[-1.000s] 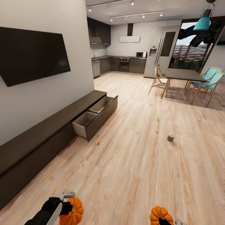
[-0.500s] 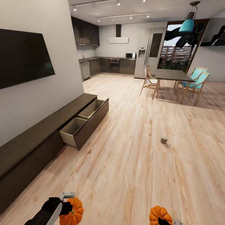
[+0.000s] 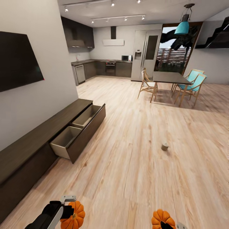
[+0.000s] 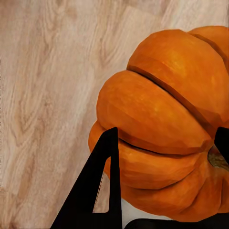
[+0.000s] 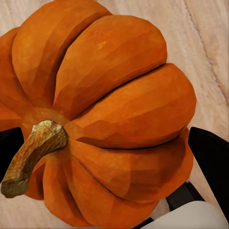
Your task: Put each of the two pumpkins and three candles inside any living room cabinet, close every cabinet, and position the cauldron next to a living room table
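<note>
Head view: two pumpkins at the bottom edge, one per arm. Left pumpkin (image 3: 74, 215) clamped in the left gripper (image 3: 70, 208), held over the wood floor (image 3: 133, 171). Right pumpkin (image 3: 163, 219) low at the frame's edge, with a sliver of the right gripper (image 3: 173, 226) against it. One candle (image 3: 164, 146) upright on the floor, alone, well apart from both pumpkins and from the cabinet (image 3: 38, 140). Cabinet long and low against the left wall, one wide drawer (image 3: 78, 128) pulled out — two pale compartments inside, both bare. One TV (image 3: 17, 65) on the wall above. Farther back, one dining table (image 3: 168, 77) with chairs around it, and a kitchen beyond.

Left wrist view: one pumpkin (image 4: 167, 124) pressed between two black fingers (image 4: 98, 186), floor behind — closed on it.

Right wrist view: one pumpkin (image 5: 105, 114), stem (image 5: 31, 152) curling toward the camera, dark fingers (image 5: 210, 162) touching either flank, gripped.
</note>
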Motion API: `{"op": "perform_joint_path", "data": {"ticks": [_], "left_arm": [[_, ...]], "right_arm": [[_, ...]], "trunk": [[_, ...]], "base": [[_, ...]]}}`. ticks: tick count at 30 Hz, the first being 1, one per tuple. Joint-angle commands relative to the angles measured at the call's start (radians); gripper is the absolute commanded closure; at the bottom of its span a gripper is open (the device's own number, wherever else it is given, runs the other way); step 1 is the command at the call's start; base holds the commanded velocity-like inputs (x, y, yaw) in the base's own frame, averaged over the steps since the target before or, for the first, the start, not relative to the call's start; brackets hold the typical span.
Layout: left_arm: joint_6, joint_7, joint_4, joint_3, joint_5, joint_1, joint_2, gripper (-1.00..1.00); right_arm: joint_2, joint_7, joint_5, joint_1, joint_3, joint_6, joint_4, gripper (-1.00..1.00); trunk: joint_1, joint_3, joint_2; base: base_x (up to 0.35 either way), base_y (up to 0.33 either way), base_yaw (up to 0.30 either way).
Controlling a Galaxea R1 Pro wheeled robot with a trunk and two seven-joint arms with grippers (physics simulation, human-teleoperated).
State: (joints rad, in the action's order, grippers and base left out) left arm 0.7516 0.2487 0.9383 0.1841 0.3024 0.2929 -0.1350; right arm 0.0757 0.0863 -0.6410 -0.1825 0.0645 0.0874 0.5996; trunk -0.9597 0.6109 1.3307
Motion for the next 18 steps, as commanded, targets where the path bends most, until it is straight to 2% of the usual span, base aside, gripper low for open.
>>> {"op": "perform_joint_path", "data": {"ticks": [1, 4, 11, 18], "left_arm": [[0.000, 0.000, 0.000, 0.000, 0.000, 0.000, 0.000, 1.00], [0.000, 0.000, 0.000, 0.000, 0.000, 0.000, 0.000, 1.00], [0.000, 0.000, 0.000, 0.000, 0.000, 0.000, 0.000, 1.00], [0.000, 0.000, -0.001, 0.000, 0.000, 0.000, 0.000, 1.00]], "right_arm": [[0.000, 0.000, 0.000, 0.000, 0.000, 0.000, 0.000, 1.00], [0.000, 0.000, 0.002, 0.000, 0.000, 0.000, 0.000, 1.00], [-0.001, 0.000, 0.001, 0.000, 0.000, 0.000, 0.000, 1.00], [-0.001, -0.002, -0.003, 0.000, 0.000, 0.000, 0.000, 1.00]], "trunk": [[0.000, -0.001, 0.000], [0.000, -0.004, 0.000], [0.000, -0.009, 0.000], [0.000, -0.019, 0.000]], "base": [[0.328, 0.140, -0.215], [0.323, 0.161, -0.185], [0.319, 0.177, -0.080], [0.317, 0.181, -0.187]]}}
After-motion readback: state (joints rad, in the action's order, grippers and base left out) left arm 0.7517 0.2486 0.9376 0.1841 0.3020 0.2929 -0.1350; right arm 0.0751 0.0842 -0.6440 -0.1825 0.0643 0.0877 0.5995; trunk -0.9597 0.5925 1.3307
